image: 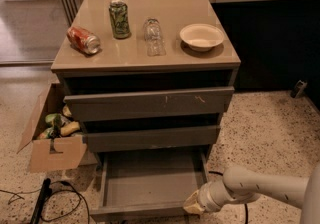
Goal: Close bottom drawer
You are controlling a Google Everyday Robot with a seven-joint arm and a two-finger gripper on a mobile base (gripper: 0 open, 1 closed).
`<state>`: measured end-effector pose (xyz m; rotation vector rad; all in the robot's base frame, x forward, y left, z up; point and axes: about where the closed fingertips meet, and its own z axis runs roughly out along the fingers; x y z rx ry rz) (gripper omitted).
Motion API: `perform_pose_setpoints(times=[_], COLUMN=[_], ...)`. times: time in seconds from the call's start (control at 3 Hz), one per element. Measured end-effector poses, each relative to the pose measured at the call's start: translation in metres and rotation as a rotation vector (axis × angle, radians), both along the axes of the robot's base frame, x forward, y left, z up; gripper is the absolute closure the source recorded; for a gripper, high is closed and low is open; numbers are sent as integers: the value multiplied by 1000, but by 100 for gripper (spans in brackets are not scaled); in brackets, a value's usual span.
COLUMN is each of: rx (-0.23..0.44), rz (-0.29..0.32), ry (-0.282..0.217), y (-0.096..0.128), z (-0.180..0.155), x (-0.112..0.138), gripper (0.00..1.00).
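The claw (192, 206) sits at the lower right of the frame, right by the front right corner of the bottom drawer (150, 183). Whether it is wide or narrow I cannot tell. The drawer stands pulled well out at bottom centre. Closing it well probably means pushing squarely on the front, nearer its middle, so it slides without skewing. The cabinet (150, 60) fills the centre on a speckled floor (270, 128). At left is an open cardboard box (52, 155). On the cabinet top are a pale bowl (201, 36), an upright green can (119, 19) and a toppled red can (83, 40).
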<state>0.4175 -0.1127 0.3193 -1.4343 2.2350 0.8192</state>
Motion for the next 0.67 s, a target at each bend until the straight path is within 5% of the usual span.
perform_pose_setpoints(times=[0.67], rx=[-59], rz=[-30], ry=[17], y=[-16], z=[-76], x=[-5], gripper=[100])
